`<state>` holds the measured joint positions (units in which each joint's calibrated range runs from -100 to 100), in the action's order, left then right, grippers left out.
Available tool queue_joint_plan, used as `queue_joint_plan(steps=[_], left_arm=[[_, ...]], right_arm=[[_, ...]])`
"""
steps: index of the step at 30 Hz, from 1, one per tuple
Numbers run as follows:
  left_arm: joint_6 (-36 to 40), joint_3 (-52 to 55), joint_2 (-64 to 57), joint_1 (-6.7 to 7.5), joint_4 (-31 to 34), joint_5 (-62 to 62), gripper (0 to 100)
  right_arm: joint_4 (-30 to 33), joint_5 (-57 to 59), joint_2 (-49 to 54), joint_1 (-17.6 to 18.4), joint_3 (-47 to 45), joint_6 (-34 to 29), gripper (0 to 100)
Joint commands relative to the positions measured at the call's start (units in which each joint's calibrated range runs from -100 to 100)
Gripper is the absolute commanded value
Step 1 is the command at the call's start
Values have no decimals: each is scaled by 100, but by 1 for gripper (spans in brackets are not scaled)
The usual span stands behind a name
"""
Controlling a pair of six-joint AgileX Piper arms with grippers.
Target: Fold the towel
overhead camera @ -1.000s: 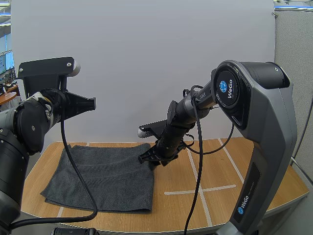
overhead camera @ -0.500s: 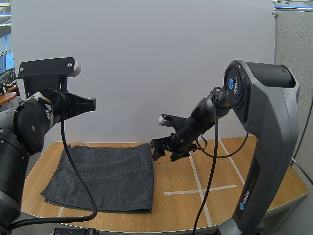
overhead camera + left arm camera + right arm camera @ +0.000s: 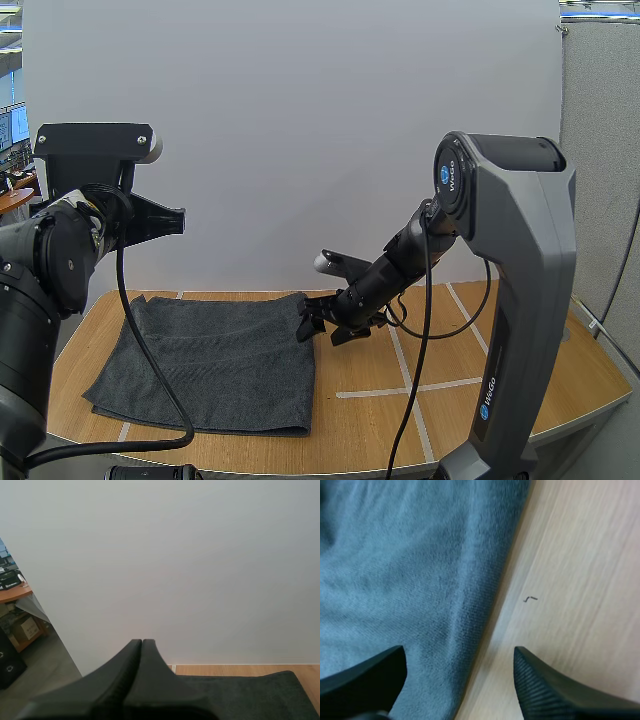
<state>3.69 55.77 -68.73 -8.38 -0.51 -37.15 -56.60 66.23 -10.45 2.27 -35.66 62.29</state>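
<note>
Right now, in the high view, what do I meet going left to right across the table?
towel → right gripper, open at the towel's right edge → right arm's upright column

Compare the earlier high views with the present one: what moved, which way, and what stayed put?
The right gripper rose from the towel's far right edge, swung out over the bare table, then came back down to that edge. Its open fingers now straddle it, gripping nothing. The towel lay flat and unmoved, and the left gripper stayed shut, raised at the left.
</note>
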Motion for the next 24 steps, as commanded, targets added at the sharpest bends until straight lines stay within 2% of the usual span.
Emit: queue_joint_plan(steps=[1,13,22,23,24], left_arm=[[-9,-22,-42,-56,51,144,0],[-9,-22,-42,-56,51,144,0],[-9,-22,-42,-56,51,144,0],[-9,-22,-42,-56,51,144,0],[-9,-22,-42,-56,51,144,0]], right_arm=[[-265,244,-138,22,26,234,100],[-406,167,-201,365,26,374,100],[-439,140,-201,375,26,399,100],[-439,140,-201,375,26,399,97],[-439,140,-201,375,26,399,89]])
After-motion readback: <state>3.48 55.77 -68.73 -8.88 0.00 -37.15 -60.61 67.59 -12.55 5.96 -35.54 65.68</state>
